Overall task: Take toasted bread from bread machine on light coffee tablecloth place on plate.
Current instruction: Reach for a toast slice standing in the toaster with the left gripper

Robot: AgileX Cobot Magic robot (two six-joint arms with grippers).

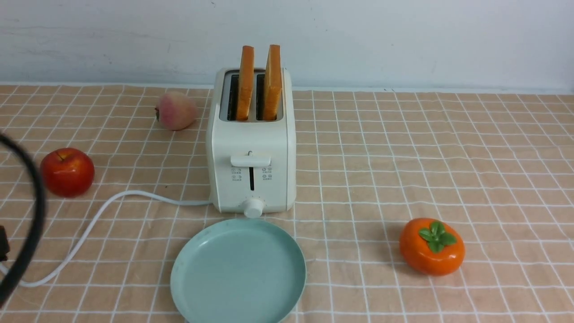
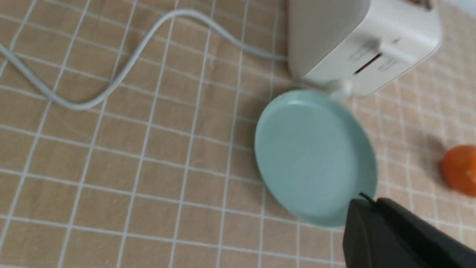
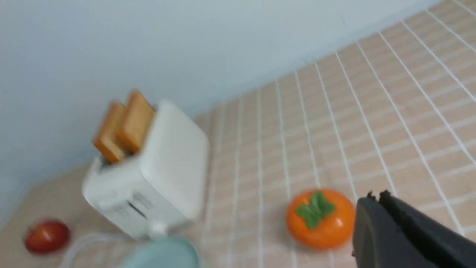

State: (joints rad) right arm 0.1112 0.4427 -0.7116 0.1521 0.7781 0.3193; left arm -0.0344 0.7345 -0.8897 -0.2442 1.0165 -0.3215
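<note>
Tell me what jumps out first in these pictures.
Two slices of toasted bread stand upright out of the slots of the white bread machine, at the middle of the checked cloth. Right in front of it lies the mint-green plate with nothing on it. Bright fruit dots the cloth: an orange persimmon to the right and a red apple to the left.

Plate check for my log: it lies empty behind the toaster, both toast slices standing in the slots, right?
Not behind: the front view shows the plate lying empty in front of the toaster, both toast slices standing in the slots.
</note>
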